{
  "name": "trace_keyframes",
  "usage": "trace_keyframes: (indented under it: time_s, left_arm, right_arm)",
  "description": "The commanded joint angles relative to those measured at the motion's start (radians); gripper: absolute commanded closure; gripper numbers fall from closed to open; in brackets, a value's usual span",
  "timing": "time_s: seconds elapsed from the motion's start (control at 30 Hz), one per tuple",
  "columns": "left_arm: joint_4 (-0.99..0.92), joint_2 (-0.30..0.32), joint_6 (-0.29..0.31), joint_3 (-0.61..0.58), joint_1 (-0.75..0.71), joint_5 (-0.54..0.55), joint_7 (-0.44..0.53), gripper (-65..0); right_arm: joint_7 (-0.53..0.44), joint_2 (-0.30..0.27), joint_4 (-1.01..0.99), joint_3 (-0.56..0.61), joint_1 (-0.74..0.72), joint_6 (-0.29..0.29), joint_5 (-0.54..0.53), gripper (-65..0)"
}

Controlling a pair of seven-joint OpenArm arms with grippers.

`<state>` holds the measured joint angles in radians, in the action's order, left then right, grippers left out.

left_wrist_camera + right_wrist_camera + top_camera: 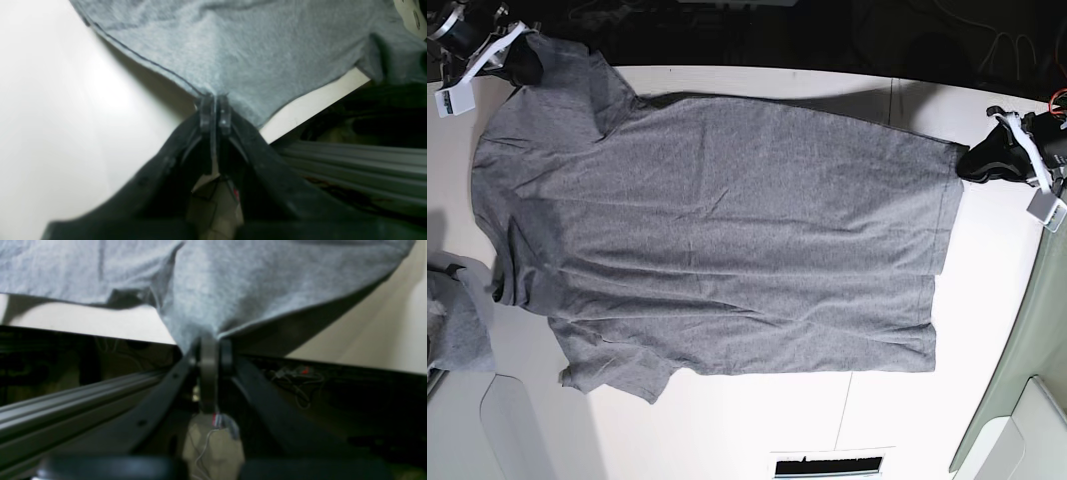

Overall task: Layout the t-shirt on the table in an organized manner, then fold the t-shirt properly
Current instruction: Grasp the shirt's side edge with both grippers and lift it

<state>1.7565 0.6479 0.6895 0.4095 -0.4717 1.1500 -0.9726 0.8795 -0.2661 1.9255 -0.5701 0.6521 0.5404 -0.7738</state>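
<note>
Two grippers pinch the large heather-grey cotton t-shirt (717, 240), which lies spread across the wide matte white table (757, 420), reaching its far edge. The left gripper (215, 100) is clamped on the hem corner; the right gripper (213, 341) is clamped on the sleeve by the far edge.

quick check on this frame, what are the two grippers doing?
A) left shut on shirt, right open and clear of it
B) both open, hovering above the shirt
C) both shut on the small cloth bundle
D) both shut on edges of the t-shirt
D: the left gripper is pinched shut on a corner of the t-shirt, and the right gripper is likewise shut on a bunched edge of it, near the table edge.
</note>
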Motion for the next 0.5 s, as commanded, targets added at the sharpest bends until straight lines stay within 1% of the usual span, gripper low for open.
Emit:
trace_keyframes:
  time_s: [0.0,0.2,0.33,0.47]
  left_arm:
    - [0.019,0.017,0.009,0.020,-0.010,0.022,0.011,0.0]
    - [0.024,0.017,0.009,0.101,-0.064,0.091,-0.013,0.0]
    - [0.038,0.017,0.009,0.161,-0.083,0.095,-0.020,0.0]
    - [0.052,0.017,0.009,0.201,-0.083,0.153,-0.069,0.0]
  right_arm:
    - [-0.011,-0.011,0.031,-0.013,0.021,0.007,-0.023,0.0]
    - [-0.011,-0.010,0.124,-0.020,0.077,0.017,-0.035,0.0]
    - [-0.011,-0.011,0.185,-0.020,0.128,0.016,-0.039,0.0]
    - [-0.011,-0.010,0.256,-0.020,0.173,0.016,-0.038,0.0]
